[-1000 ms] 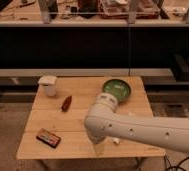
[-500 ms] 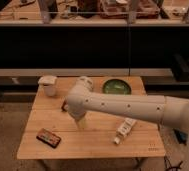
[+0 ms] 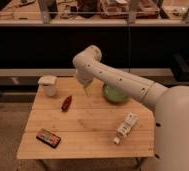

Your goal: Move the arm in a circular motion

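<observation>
The arm is thick, cream-white and dotted with small dark marks. It reaches in from the lower right, rising to a rounded elbow above the back of the wooden table. From the elbow a short segment drops straight down to the gripper, a pale tapered tip. The tip hangs well above the table's back middle, between a white cup and a green bowl, holding nothing that I can see.
A red-brown item lies left of centre and a dark flat packet sits near the front left. A white bottle lies on its side at the right. A dark counter with a cluttered shelf runs behind the table.
The elbow has swung from the table's front middle, out to the left, then up toward the back. The white bottle it covered now shows. The table's items have not moved.
</observation>
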